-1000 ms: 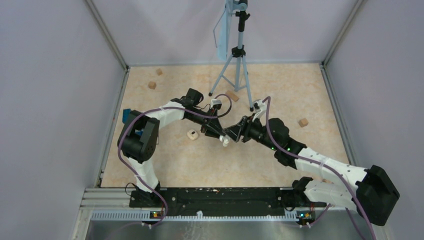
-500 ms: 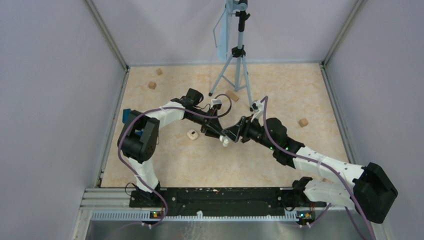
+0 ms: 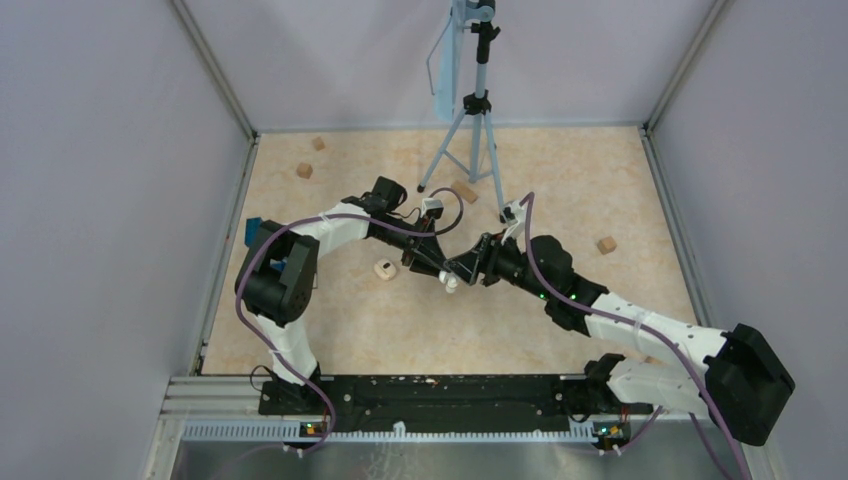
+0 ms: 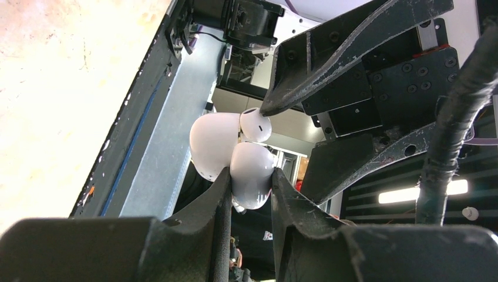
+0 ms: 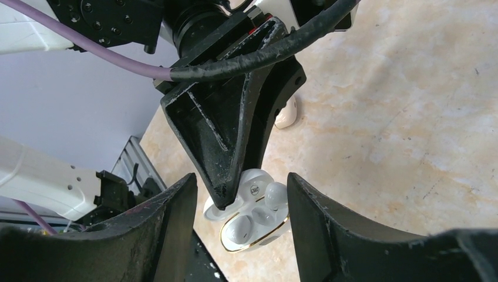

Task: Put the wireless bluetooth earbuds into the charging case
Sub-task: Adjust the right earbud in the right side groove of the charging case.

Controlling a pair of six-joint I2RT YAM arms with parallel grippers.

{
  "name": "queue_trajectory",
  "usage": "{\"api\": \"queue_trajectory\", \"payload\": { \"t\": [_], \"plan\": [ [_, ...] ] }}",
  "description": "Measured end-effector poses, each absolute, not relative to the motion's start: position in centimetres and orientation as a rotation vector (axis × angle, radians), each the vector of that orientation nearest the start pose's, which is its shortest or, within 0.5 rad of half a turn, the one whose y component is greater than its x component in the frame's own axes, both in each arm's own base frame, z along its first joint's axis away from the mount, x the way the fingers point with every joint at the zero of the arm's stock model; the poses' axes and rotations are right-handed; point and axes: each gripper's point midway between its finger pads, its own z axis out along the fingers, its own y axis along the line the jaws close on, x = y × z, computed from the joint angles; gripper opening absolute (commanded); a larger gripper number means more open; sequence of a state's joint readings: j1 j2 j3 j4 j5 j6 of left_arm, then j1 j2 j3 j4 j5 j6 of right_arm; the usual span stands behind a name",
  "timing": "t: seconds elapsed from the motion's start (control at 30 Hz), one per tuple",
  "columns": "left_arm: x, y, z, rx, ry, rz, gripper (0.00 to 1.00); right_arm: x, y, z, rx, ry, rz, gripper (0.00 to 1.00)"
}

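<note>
In the top view both of your arms meet near the middle of the beige marbled tabletop. The left gripper and right gripper are nose to nose at a small white rounded plastic charging case. What looks like a second whitish rounded case lies at their 9 o'clock, tan wooden blocks sit well apart toward 11 o'clock, and a grey tripod stands at 12 o'clock. This view shows you neither the jaws' state nor any earbud. The left wrist view does: your left jaws stand narrow, clamped on the lid of the charging case, its lower shell swung open toward 10 o'clock. One tiny white plastic earbud sits at the case's mouth with a single right fingertip touching its top. The other right finger is well clear, so the right jaws stand apart and grip nothing. The right wrist view adds the inside of the gold-rimmed case: that earbud stands proud at 1 o'clock, not flush. You cannot tell whether the well at 7 o'clock is filled. By my judgement you are partway through: this earbud needs pressing home, and the other well remains to be checked.
</note>
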State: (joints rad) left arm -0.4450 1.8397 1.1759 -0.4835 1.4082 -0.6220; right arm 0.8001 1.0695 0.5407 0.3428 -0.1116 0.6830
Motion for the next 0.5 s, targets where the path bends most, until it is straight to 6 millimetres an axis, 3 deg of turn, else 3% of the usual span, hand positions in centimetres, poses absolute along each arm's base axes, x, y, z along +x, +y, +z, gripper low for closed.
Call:
{"api": "queue_trajectory", "payload": {
  "t": [0.5],
  "plan": [
    [21.44, -29.84, 17.61, 0.239, 2.706, -2.217, 0.00, 21.91, 30.08, 19.81, -0.247, 1.894, 1.183, 0.54]
  ]
}}
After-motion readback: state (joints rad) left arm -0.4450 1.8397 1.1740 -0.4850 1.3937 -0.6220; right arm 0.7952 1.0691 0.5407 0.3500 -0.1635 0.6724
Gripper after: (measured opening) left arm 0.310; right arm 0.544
